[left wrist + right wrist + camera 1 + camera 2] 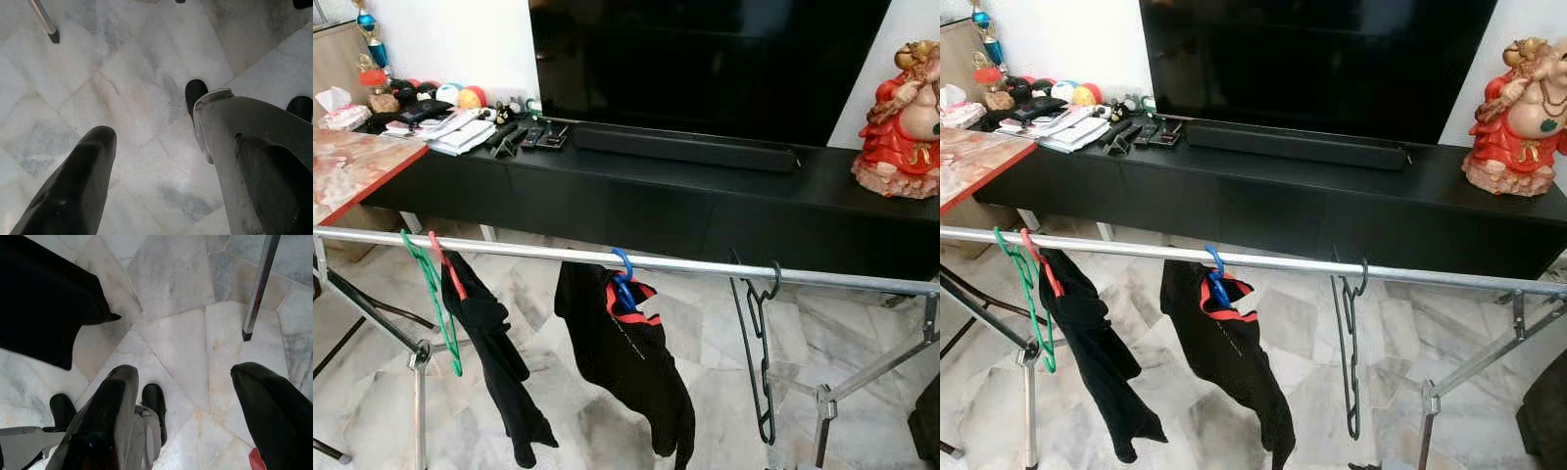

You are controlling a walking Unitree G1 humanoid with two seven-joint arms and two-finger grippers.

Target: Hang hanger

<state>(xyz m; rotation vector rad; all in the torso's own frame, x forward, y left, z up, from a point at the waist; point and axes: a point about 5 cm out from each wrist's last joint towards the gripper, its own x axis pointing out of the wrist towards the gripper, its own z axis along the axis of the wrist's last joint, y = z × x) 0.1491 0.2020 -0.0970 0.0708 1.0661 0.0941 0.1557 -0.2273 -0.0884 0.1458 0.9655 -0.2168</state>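
A silver rail [695, 264] runs across in front of me at waist height. An empty black hanger [759, 343] hangs from it towards the right. A blue hanger [623, 279] at the middle carries a black garment with red trim [626, 362]. At the left a red hanger [445, 264] holds a black garment [494, 362], and beside it hangs an empty green hanger [431, 294]. My left gripper [171, 196] and right gripper [195, 416] hang low over the marble floor, both open with nothing between their fingers.
Behind the rail a long black TV cabinet [724, 196] carries a TV, a soundbar [685, 147], a red statue [906, 117] and clutter at its left end. A red-edged table [352, 171] stands at the left. Rack legs [419, 392] slant to the floor. Dark fabric [44, 298] lies beside my right gripper.
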